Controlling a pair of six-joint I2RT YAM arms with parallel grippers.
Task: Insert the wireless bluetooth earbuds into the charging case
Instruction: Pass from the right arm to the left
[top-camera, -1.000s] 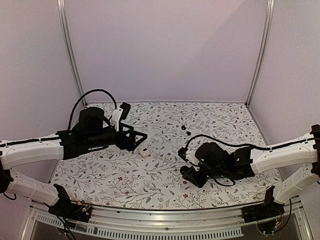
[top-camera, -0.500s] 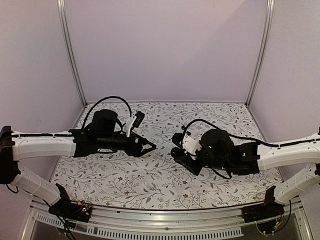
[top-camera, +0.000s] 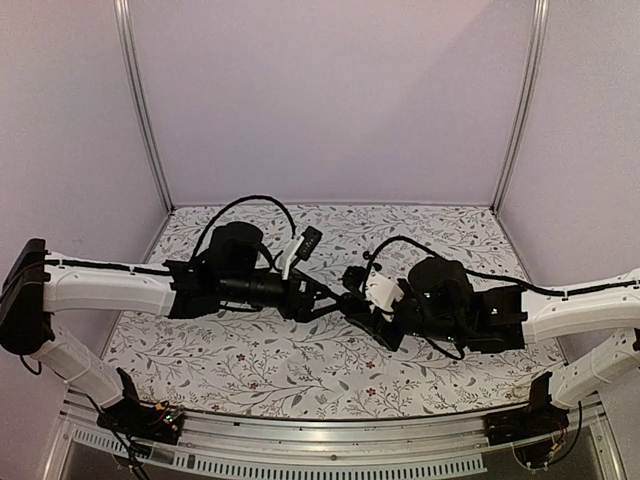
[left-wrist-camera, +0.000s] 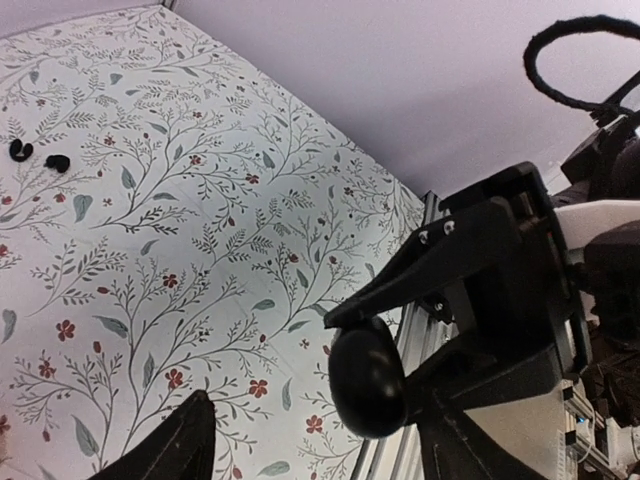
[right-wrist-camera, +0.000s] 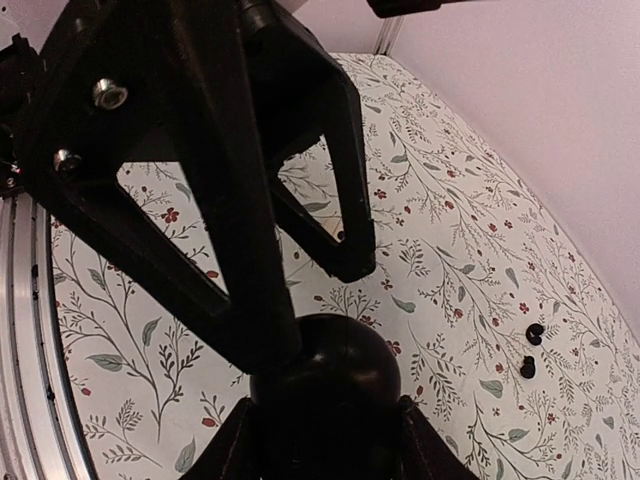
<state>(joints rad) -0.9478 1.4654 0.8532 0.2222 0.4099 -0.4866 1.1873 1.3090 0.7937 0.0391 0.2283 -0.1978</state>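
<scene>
My right gripper (top-camera: 358, 306) (right-wrist-camera: 325, 425) is shut on the charging case (right-wrist-camera: 326, 385) (left-wrist-camera: 366, 376), a glossy black oval, and holds it above the middle of the table. Meeting it from the left is my left gripper (top-camera: 334, 300) (left-wrist-camera: 320, 420), jaws apart. One of its fingers (right-wrist-camera: 250, 320) rests against the case's top, while the other finger (right-wrist-camera: 350, 262) hangs free beside it. The two tiny black earbuds (left-wrist-camera: 20, 150) (left-wrist-camera: 57, 162) (right-wrist-camera: 535, 333) (right-wrist-camera: 527, 368) lie side by side on the floral table further back.
The floral mat (top-camera: 250, 365) covers the table. An aluminium rail (top-camera: 300, 440) runs along the near edge, and pale walls with metal posts (top-camera: 140, 110) close in the back and sides. Both arms crowd the centre.
The left arm reached rightward from the left half of the table to the case, its jaws narrowing. The right gripper lifted and carried the case left toward the centre.
</scene>
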